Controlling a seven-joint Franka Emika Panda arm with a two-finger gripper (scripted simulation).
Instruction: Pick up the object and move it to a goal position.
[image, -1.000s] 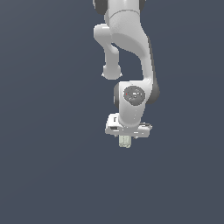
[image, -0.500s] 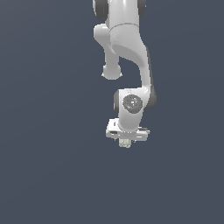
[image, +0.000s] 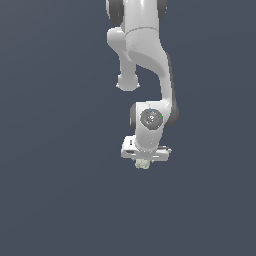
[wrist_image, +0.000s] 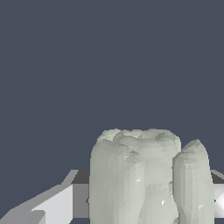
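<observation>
Object (image: 143, 163), pale green and ribbed, sits just beneath the gripper (image: 143, 161), pinched between the closed fingers and peeking out below the white hand in the exterior view. Since a second ago the wrist has dropped slightly lower and drifted a little toward the exterior view's left, coming down over the blob. In the wrist view the object (wrist_image: 146, 179) looms large against the grey finger (wrist_image: 52, 205).
</observation>
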